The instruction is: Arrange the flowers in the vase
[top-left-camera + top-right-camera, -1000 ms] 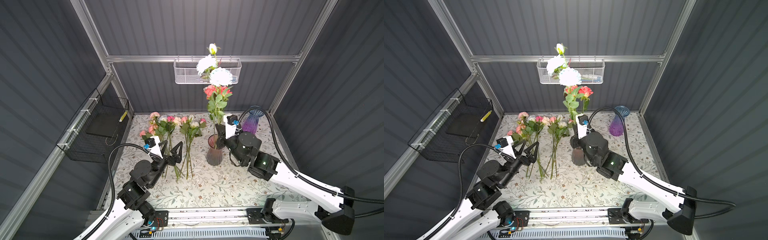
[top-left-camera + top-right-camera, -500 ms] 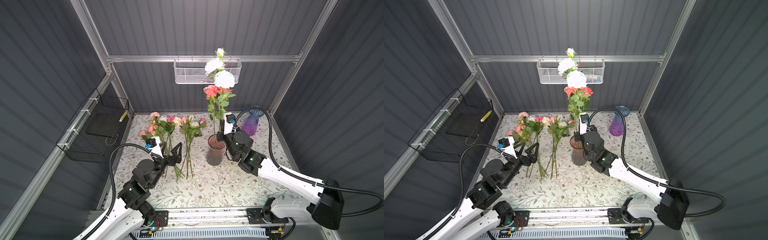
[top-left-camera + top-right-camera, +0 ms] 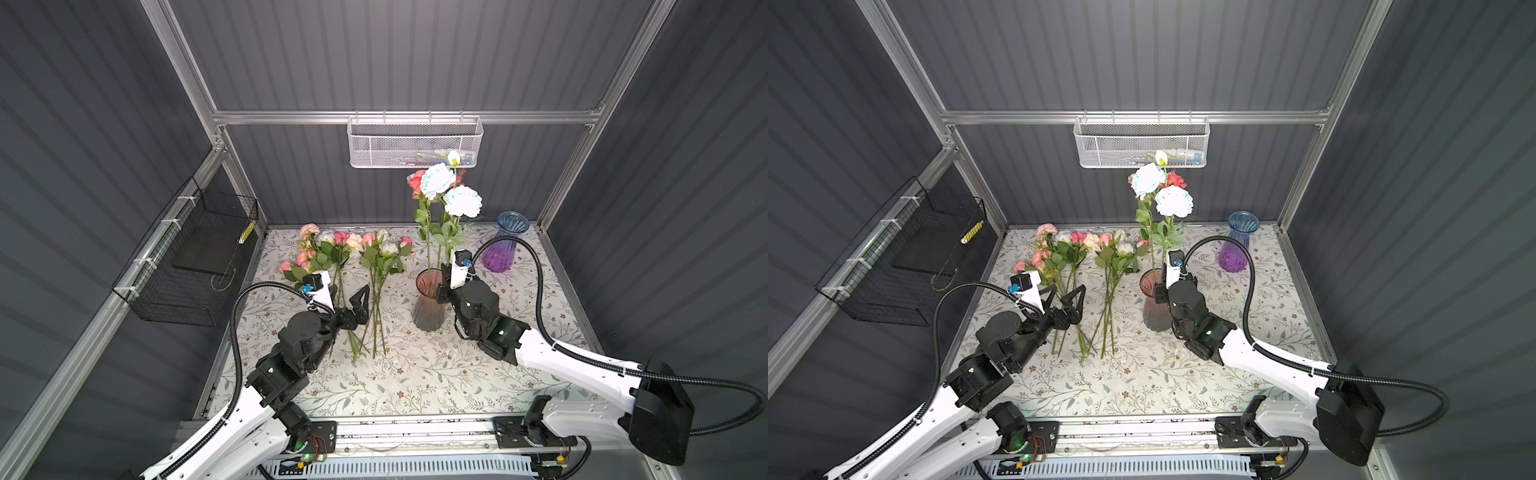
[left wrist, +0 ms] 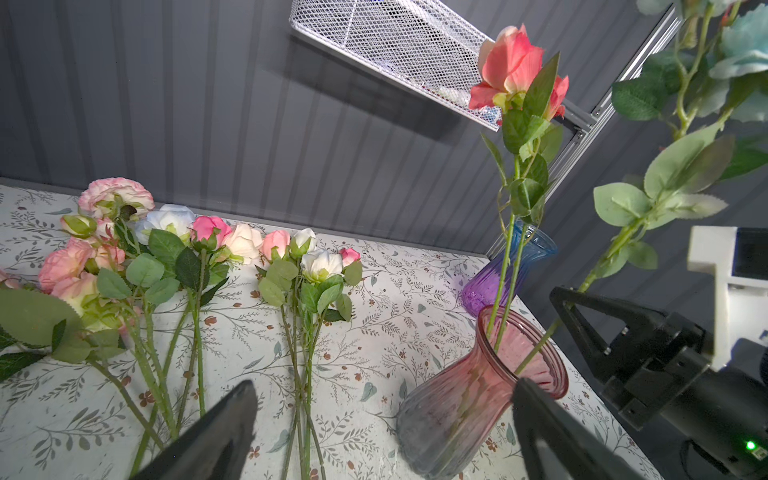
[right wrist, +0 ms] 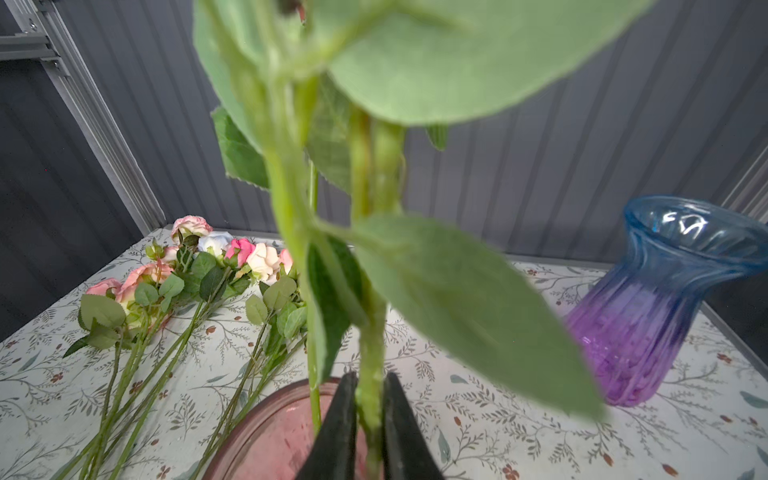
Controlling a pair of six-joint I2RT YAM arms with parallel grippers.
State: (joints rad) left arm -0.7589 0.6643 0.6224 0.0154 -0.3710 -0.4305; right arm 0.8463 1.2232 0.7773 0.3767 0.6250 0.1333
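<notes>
A pink glass vase (image 3: 429, 303) (image 3: 1156, 305) stands mid-table with a coral flower (image 3: 415, 185) and a pale blue flower (image 3: 462, 200) rising from it. My right gripper (image 5: 370, 382) (image 3: 442, 291) sits at the vase's rim (image 5: 266, 432), shut on the pale blue flower's green stem (image 5: 374, 291), whose lower end goes into the vase. Several more flowers (image 3: 345, 249) (image 3: 1084, 249) lie flat on the table left of the vase. My left gripper (image 4: 384, 386) (image 3: 1067, 291) hovers open over their stems (image 4: 303, 374), holding nothing.
A blue-and-purple vase (image 3: 500, 245) (image 5: 665, 311) stands at the back right. A white mesh basket (image 3: 413, 143) hangs on the back wall above the blooms. A black wire basket (image 3: 191, 266) hangs on the left wall.
The right gripper has come down to the vase's rim with the pale blue flower, so its blooms sit much lower. The left gripper has barely moved.
</notes>
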